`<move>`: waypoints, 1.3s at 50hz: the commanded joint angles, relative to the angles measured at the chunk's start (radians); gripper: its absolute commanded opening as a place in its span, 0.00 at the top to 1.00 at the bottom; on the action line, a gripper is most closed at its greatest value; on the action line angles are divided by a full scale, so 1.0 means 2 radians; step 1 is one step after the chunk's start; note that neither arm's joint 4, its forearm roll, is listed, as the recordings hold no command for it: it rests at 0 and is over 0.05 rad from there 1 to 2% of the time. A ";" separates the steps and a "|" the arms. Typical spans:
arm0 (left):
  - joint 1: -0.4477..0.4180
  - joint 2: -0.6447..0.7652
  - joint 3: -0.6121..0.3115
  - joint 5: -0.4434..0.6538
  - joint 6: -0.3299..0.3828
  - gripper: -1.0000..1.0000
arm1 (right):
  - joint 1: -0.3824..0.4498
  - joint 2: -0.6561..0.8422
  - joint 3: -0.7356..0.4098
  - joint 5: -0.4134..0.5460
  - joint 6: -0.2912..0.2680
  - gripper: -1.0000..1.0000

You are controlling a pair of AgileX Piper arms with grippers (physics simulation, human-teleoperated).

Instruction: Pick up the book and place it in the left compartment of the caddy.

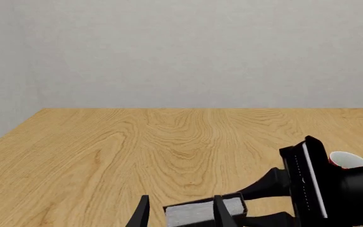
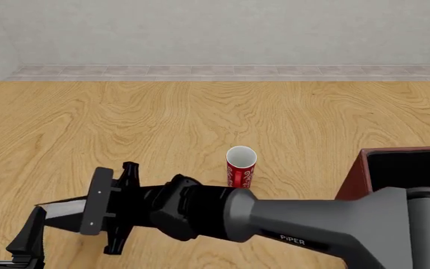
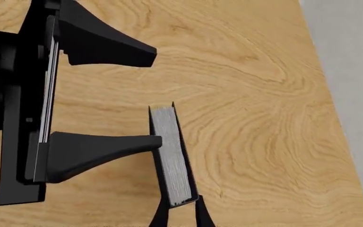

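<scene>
- The book (image 3: 170,156) stands on edge at the table's (image 2: 200,112) near-left, clamped between the right gripper's (image 2: 9,238) fingers, as the right wrist view confirms.
- The left gripper (image 2: 54,216), jaws spread wide and empty, is close by; one finger tip touches or nearly touches the book's cover, its long axis crossing the fingers.
- The can (image 2: 241,166) stands mid-table.
- Only the front view shows the caddy (image 2: 357,179) far right, left compartment (image 2: 405,168) vacant.
</scene>
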State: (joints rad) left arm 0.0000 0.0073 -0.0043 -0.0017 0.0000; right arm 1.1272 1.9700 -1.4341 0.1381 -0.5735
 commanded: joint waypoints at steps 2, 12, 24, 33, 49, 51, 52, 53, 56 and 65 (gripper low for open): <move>0.000 0.000 0.000 0.000 0.000 0.00 | -0.009 -0.013 0.000 -0.008 0.011 1.00; 0.000 0.000 0.000 0.000 0.000 0.00 | -0.028 -0.021 0.007 -0.025 0.011 1.00; 0.000 0.000 0.000 0.000 0.000 0.00 | -0.044 -0.037 0.023 -0.041 0.009 1.00; 0.000 0.000 0.000 0.000 0.000 0.00 | -0.062 -0.045 0.031 -0.056 0.008 1.00; 0.000 0.000 0.000 0.000 0.000 0.00 | -0.082 -0.081 0.067 -0.091 0.009 1.00; 0.000 0.000 0.000 0.000 0.000 0.00 | -0.084 -0.088 0.073 -0.096 0.011 1.00; 0.000 0.000 0.000 0.000 0.000 0.00 | -0.085 -0.089 0.074 -0.097 0.011 1.00; 0.000 0.000 0.000 0.000 0.000 0.00 | -0.086 -0.093 0.076 -0.097 0.015 1.00; 0.000 0.000 0.000 0.000 0.000 0.00 | -0.091 -0.101 0.081 -0.102 0.018 1.00; 0.000 0.000 0.000 0.000 0.000 0.00 | -0.108 -0.136 0.115 -0.132 0.024 1.00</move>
State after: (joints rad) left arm 0.0000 0.0073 -0.0043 -0.0017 0.0000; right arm 0.9414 1.7715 -1.2487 -0.0684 -0.5584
